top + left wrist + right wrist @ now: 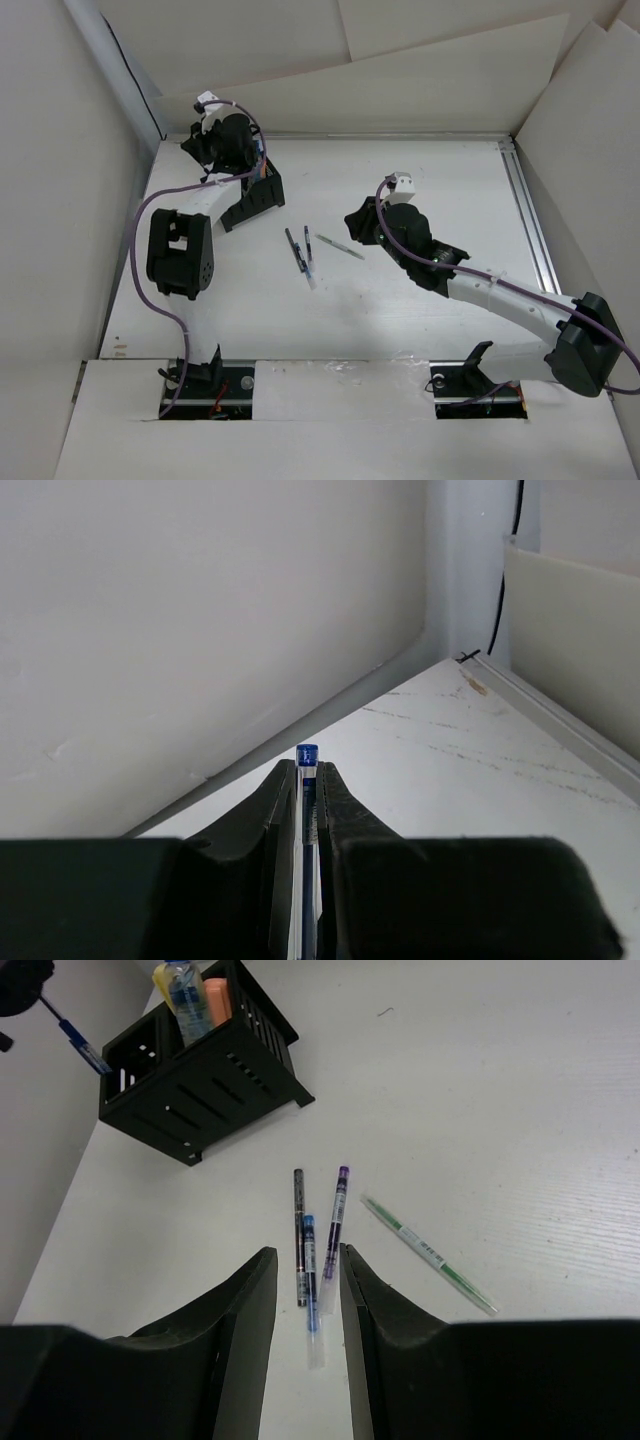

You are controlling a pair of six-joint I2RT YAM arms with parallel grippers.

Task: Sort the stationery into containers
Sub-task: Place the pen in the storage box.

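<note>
Far-left corner of the bench [420, 180]: the black organiser [215, 1085] stands here, close to the pale wall panels [60, 200]; the left arm reaches over it and covers much of it in the top view.
Organiser contents: a blue-capped clear tube [185, 990], an orange piece [218, 1002] and a yellow piece [163, 974] stand upright in the back compartments, their tops cut off by the frame edge.
Left hand [307, 772]: clamped tight on a blue-capped pen [307, 752], whose cap just clears the fingertips; the barrel is visible between the fingers. From the right wrist it shows as a dark shape holding the pen tilted beside the organiser's left end; whether the tip is inside a compartment cannot be told.
Right hand [306, 1252]: parted a little, gripping nothing, above the loose pens.
Bench middle: a black pen [298, 1220], a blue pen [309, 1280] and a purple pen [338, 1210] lie close together, nearly parallel; a green-striped pen [425, 1252] lies slanted just beside them.
Surroundings: a purple cable [140, 250] loops along the left arm; a metal rail [530, 220] runs down the bench's right edge.
Writing: marks on the pen barrels are too small to read.
</note>
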